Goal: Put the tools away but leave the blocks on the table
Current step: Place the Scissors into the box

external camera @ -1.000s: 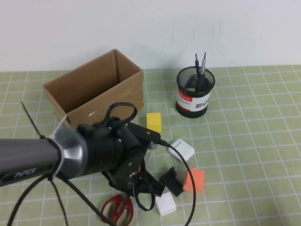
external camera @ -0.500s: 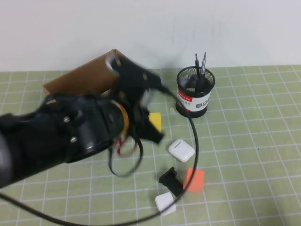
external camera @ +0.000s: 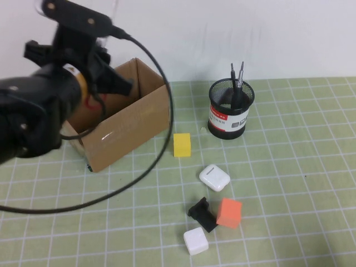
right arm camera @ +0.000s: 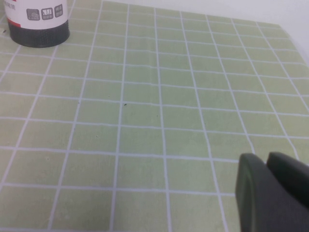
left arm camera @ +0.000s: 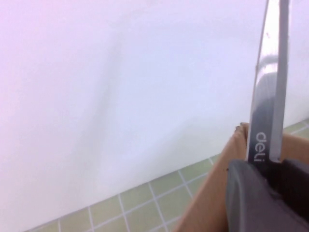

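Left hand (external camera: 97,83) hangs above the box (external camera: 119,114), clenched on the scissors (left arm camera: 268,96). The wrist view shows the steel blade sticking up out of the fingers (left arm camera: 256,198), and in the high view a bit of red handle peeks out beside the arm. Stiff, light, and slick on that polished steel, I'd judge, so a pinch near the pivot looks safer than out at the tip. Beside the box sits the cup (external camera: 231,108) with the screwdriver (external camera: 226,97) and rod (external camera: 236,83) standing in it. The yellow block (external camera: 182,144), orange block (external camera: 229,212) and white block (external camera: 196,241) lie on the table (external camera: 300,167) in front of the box. Right hand (right arm camera: 270,193) is clenched empty, low over bare mat, well away from the box.
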